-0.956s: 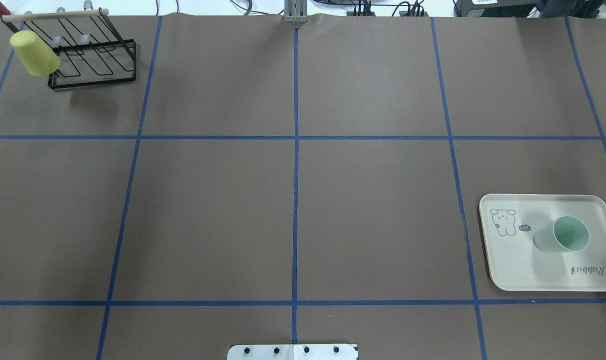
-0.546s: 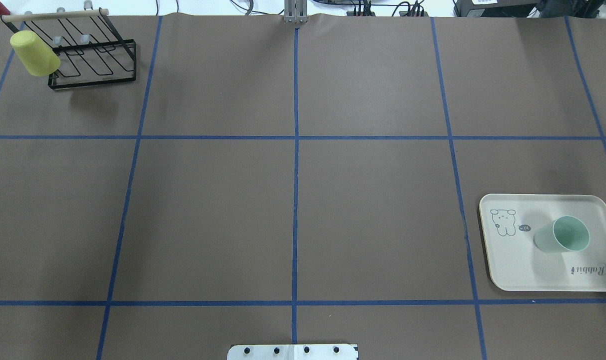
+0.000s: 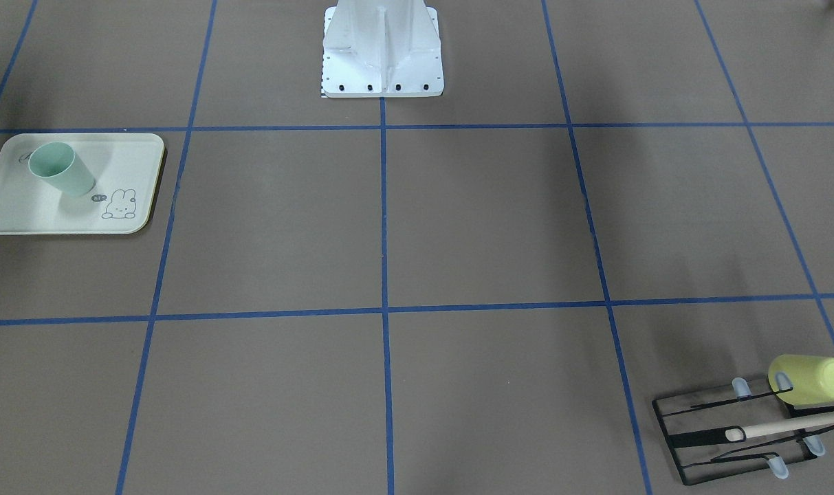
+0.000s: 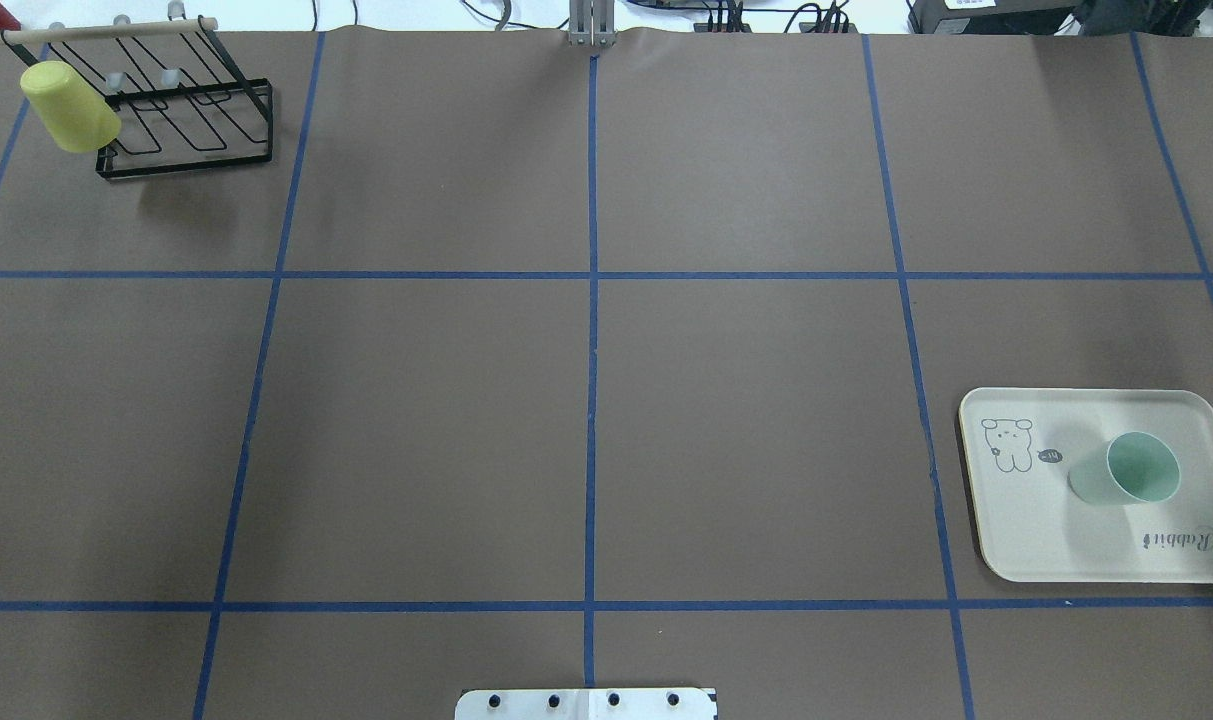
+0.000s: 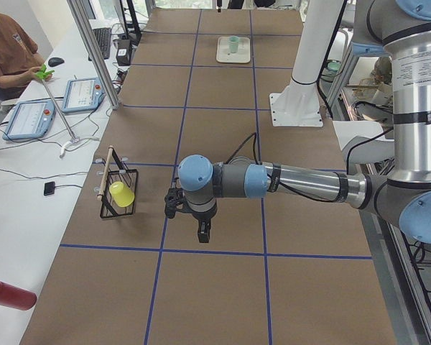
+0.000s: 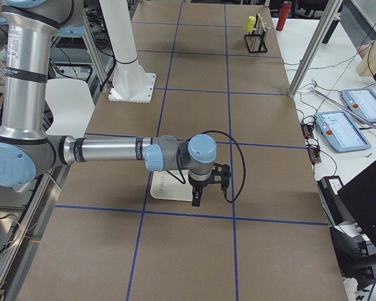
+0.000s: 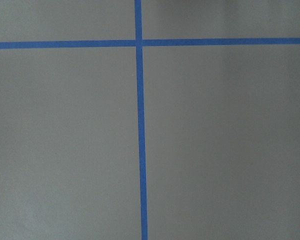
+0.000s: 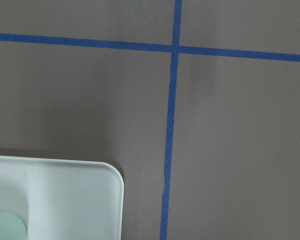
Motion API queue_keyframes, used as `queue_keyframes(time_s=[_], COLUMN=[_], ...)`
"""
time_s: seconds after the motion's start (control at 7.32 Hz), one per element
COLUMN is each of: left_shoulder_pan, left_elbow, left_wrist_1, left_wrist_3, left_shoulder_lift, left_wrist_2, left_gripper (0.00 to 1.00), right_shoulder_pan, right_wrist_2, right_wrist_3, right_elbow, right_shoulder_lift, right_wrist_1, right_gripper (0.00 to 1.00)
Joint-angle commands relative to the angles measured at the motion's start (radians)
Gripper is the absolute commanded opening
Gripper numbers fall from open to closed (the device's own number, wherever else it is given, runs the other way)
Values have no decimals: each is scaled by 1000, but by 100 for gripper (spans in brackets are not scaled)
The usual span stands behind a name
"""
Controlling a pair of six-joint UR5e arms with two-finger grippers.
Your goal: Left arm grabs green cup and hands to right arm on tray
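Observation:
The green cup (image 4: 1126, 470) stands upright, mouth up, on the cream tray (image 4: 1026, 540) at the table's right side; both also show in the front view (image 3: 62, 168) (image 3: 135, 151). Neither arm shows in the overhead or front view. In the left side view the left gripper (image 5: 202, 237) hangs over bare table near the rack, far from the cup (image 5: 233, 44). In the right side view the right gripper (image 6: 195, 202) hangs by the tray's (image 6: 169, 188) edge. I cannot tell whether either gripper is open or shut. The right wrist view shows the tray's corner (image 8: 65, 200) and a bit of the cup (image 8: 5, 225).
A yellow cup (image 4: 69, 107) hangs on a black wire rack (image 4: 186, 120) at the far left corner. Blue tape lines grid the brown table. The robot's white base plate (image 4: 586, 704) sits at the near edge. An operator (image 5: 7, 50) sits beside the table.

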Motion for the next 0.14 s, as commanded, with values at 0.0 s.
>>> queue_keyframes(time_s=[0.0], left_shoulder_pan=[0], left_elbow=[0], left_wrist_1=[0], left_wrist_3=[-1], left_shoulder_lift=[0], left_wrist_2=[0], left_gripper=[100], right_shoulder_pan=[0], right_wrist_2=[-3], right_wrist_3=[43], right_elbow=[-12], right_shoulder_lift=[-6], right_wrist_1=[56], right_gripper=[100])
